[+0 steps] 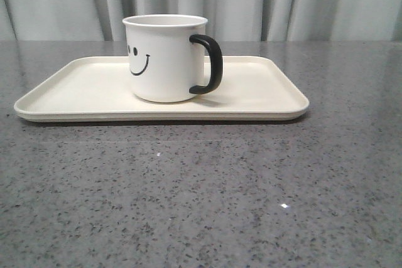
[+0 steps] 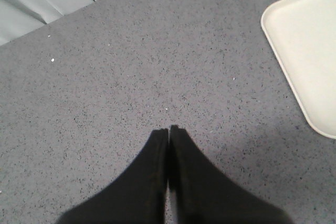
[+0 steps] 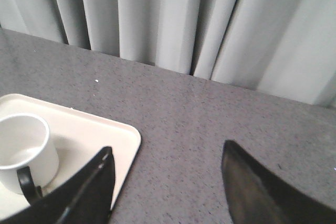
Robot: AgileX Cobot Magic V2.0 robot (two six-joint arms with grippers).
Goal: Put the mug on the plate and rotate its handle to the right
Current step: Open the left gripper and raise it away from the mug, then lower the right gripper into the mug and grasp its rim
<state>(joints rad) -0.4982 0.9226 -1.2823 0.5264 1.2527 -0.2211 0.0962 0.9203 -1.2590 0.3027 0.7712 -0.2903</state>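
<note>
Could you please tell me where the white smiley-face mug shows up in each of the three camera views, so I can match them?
Front view: the white cylindrical mug with the black smiley face stands upright, centre-left on the cream rectangular tray, its black loop handle pointing right.
Left wrist view: the mug is not in the picture; only a corner of the tray shows.
Right wrist view: the mug is at the lower left edge, seen from above.
Shared landmark: the tray.

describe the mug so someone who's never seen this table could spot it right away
On the grey speckled table lies a wide cream plate, and the mug stands upright on it, near the middle. It is white with a black smiley face and a glossy black handle pointing right.
</note>
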